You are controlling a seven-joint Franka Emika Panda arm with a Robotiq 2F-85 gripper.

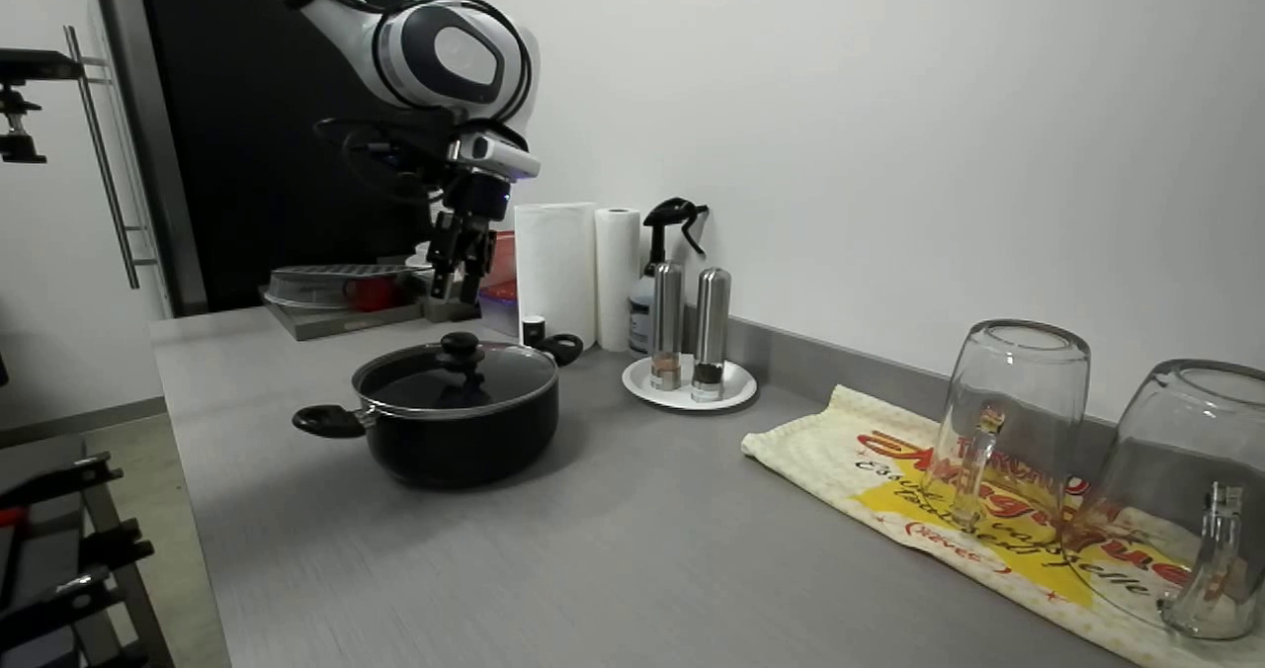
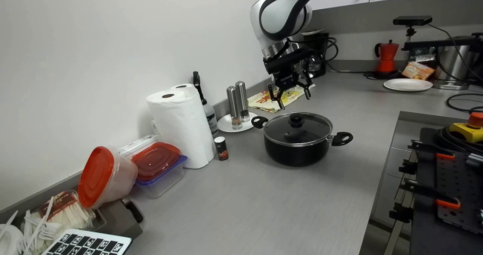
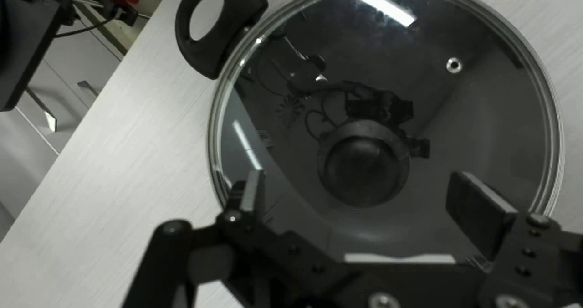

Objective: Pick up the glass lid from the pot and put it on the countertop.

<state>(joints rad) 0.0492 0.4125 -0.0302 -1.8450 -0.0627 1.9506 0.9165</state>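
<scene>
The glass lid [image 1: 519, 367] with its black knob [image 1: 460, 349] lies on the black two-handled pot [image 1: 464, 451]. The pot stands on the grey countertop [image 1: 593, 569]. Lid [image 2: 316, 128] and pot [image 2: 296, 157] also show in an exterior view. My gripper [image 1: 453, 288] is above the lid, apart from it, and points down; it also shows in an exterior view [image 2: 295, 101]. In the wrist view the gripper [image 3: 357, 187] is open and empty. Its fingers are spread wide to either side of the knob [image 3: 364, 171], over the lid [image 3: 492, 107].
Paper towel rolls [image 2: 181, 126], a spray bottle [image 2: 209, 117] and a plate with two mills [image 1: 687, 391] stand along the wall. A small jar [image 2: 221, 148] is near the rolls. Two glass mugs [image 1: 1018, 401] stand on a printed cloth [image 1: 850, 441]. Plastic containers [image 2: 158, 179] lean at the wall.
</scene>
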